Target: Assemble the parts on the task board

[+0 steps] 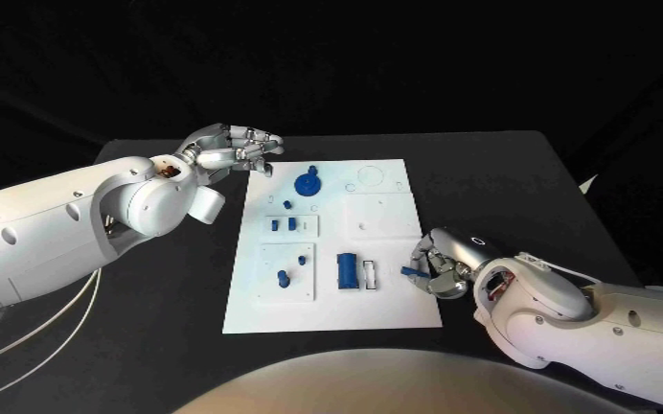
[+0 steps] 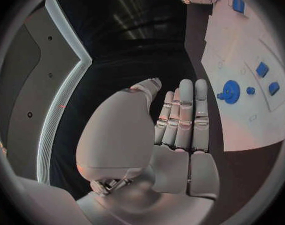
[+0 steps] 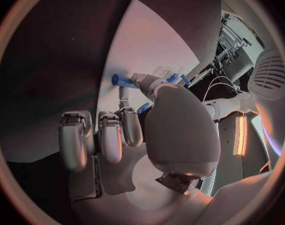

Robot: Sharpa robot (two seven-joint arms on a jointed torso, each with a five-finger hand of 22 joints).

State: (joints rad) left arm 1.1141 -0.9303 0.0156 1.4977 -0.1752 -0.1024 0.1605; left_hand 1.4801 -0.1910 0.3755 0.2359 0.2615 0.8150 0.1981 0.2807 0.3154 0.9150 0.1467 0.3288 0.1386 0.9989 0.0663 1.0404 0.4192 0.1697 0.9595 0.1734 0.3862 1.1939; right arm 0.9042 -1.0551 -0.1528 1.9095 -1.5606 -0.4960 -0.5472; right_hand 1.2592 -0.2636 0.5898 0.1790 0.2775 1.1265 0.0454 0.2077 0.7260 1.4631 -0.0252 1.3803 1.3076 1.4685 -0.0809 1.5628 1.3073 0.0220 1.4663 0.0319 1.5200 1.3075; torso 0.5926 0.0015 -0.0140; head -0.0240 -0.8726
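Head view | black surface (image 1: 512,174) carries white task board (image 1: 387,299) | left robot hand (image 1: 232,153) spread, holding nothing, beside board's far corner | right robot hand (image 1: 440,268) pinching small blue part (image 1: 413,271) at board's edge | dark room behind

Dim surroundings; the white task board (image 1: 331,241) is the brightest surface on the black counter (image 1: 512,194), with little visible shadow. Both wrist views show strong fisheye bending (dark circular frames); a warm pinkish tint falls across the board there.

Black table (image 1: 525,194), white cables (image 1: 41,323) along its left edge.
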